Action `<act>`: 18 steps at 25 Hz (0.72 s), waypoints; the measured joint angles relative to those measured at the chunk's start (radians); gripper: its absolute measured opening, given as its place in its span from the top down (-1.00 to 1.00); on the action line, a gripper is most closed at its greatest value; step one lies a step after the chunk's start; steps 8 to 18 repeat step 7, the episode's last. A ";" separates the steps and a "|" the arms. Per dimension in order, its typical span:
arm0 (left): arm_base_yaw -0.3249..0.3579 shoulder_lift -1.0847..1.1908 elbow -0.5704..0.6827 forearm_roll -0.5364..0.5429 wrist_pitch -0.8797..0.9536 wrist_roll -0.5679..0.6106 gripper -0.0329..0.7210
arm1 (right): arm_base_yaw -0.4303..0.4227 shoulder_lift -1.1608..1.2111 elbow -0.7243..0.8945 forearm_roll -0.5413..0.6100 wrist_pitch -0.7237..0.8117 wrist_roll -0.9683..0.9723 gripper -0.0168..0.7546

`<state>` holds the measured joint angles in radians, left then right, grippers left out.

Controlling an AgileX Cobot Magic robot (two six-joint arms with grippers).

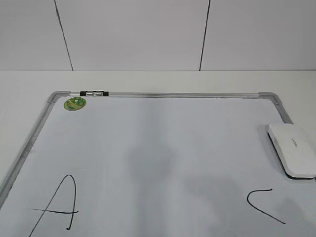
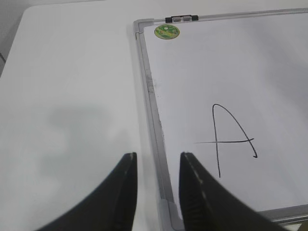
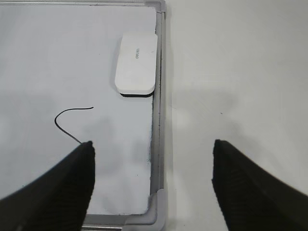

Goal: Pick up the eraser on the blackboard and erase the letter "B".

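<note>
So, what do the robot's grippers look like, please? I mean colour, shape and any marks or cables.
Only the fingers show, in the wrist views. The left gripper has two matte black fingers that taper to narrow tips, with faint pale scuffs along the inner edges. The right gripper has broader black fingers with rounded tips. No cables, labels or arm links are visible.

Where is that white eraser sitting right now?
The eraser lies flat on the blackboard, against its right-hand frame near the top right corner in the exterior view, above the black curved mark. No pincer touches it.
</note>
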<state>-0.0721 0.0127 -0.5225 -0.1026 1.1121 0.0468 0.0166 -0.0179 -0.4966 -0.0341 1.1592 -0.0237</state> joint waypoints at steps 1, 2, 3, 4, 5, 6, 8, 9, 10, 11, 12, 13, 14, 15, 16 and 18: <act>0.000 0.000 0.000 0.000 -0.001 0.000 0.31 | 0.000 0.000 0.000 0.000 0.000 0.000 -0.56; 0.000 0.000 0.000 0.000 -0.001 0.000 0.31 | 0.000 0.000 0.000 0.000 0.000 0.000 -0.56; 0.000 0.000 0.000 0.000 -0.001 0.000 0.31 | 0.000 0.000 0.000 0.000 0.000 0.000 -0.56; 0.000 0.000 0.000 0.000 -0.001 0.000 0.31 | 0.000 0.000 0.000 -0.001 0.000 0.000 -0.56; 0.000 0.000 0.000 0.000 -0.002 0.000 0.31 | 0.000 0.000 0.000 -0.001 0.000 0.000 -0.56; 0.000 0.000 0.000 0.000 -0.002 0.000 0.31 | 0.000 0.000 0.000 -0.002 0.000 0.000 -0.56; 0.000 0.000 0.000 0.000 -0.002 0.000 0.31 | 0.000 0.000 0.000 -0.002 0.000 0.000 -0.56; 0.000 0.000 0.000 0.000 -0.002 0.000 0.31 | 0.000 0.000 0.000 -0.002 0.000 0.000 -0.56; 0.000 0.000 0.000 0.000 -0.002 0.000 0.31 | 0.000 0.000 0.000 -0.002 0.000 0.000 -0.56; 0.000 0.000 0.000 0.000 -0.002 0.000 0.31 | 0.000 0.000 0.000 -0.002 0.000 0.000 -0.56; 0.000 0.000 0.000 0.000 -0.002 0.000 0.31 | 0.000 0.000 0.000 -0.002 0.000 0.000 -0.56; 0.000 0.000 0.000 0.000 -0.002 0.000 0.31 | 0.000 0.000 0.000 -0.002 0.000 0.000 -0.56; 0.000 0.000 0.000 0.000 -0.002 0.000 0.31 | 0.000 0.000 0.000 -0.002 0.000 0.000 -0.56; 0.000 0.000 0.000 0.000 -0.002 0.000 0.31 | 0.000 0.000 0.000 -0.002 0.000 0.000 -0.56; 0.000 0.000 0.000 0.000 -0.002 0.000 0.31 | 0.000 0.000 0.000 -0.002 0.000 0.000 -0.56; 0.000 0.000 0.000 0.000 -0.002 0.000 0.31 | 0.000 0.000 0.000 -0.002 0.000 0.000 -0.56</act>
